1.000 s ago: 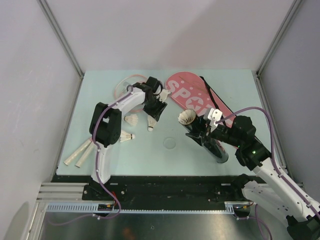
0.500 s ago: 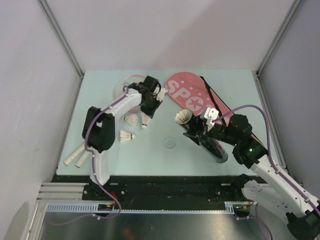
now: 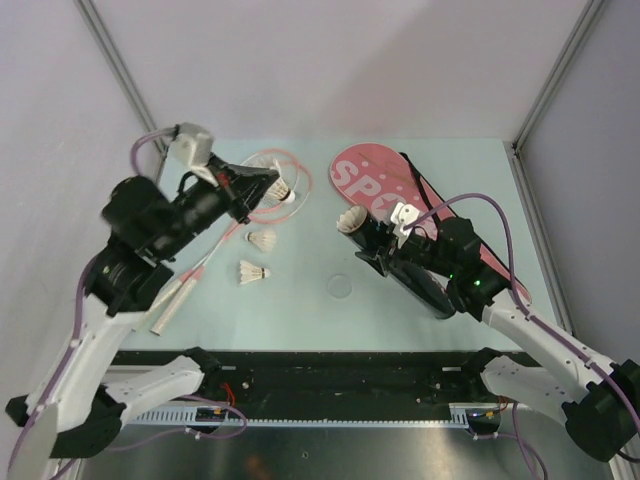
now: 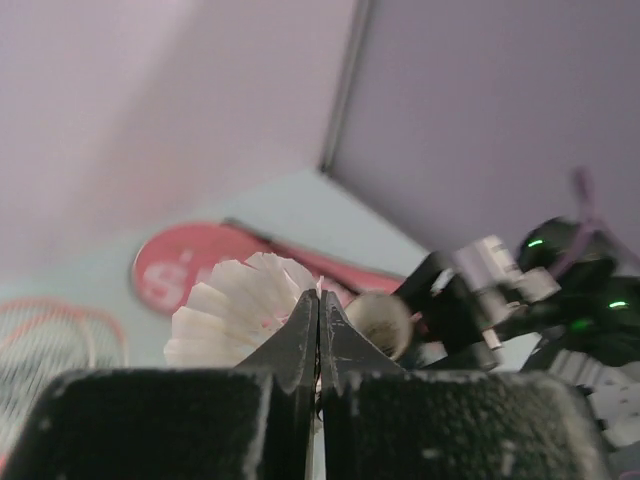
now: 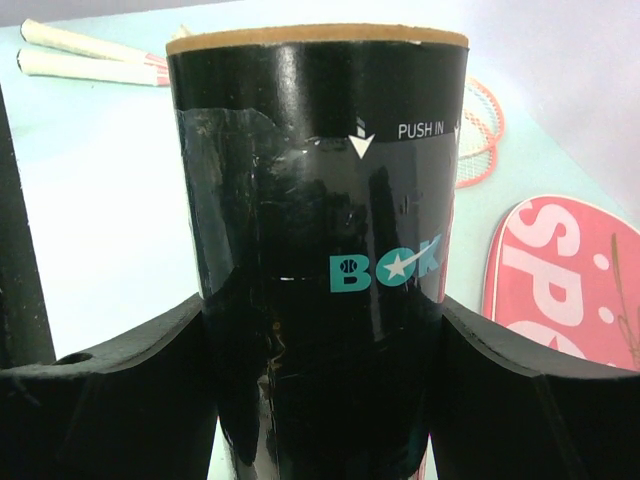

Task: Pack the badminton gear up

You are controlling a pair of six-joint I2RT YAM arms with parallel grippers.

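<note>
Swung up since a sec ago: left gripper [image 3: 271, 186], pinched tight on a shuttlecock [image 3: 284, 192] above the racket [image 3: 302, 172] | right gripper [image 3: 385, 250] clamps the black tube [image 5: 320, 150], mouth facing left | feathers look light and crushable, cork's probably the safer hold

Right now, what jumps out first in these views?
The left hand, high above the table, pinches a small white feather shuttlecock and aims it toward the long black cylindrical tube. The right hand grips that tube with its open end facing the left arm. Two more white shuttlecocks lie on the pale green table, and the pink "SPORT" racket cover lies behind the tube.
</note>
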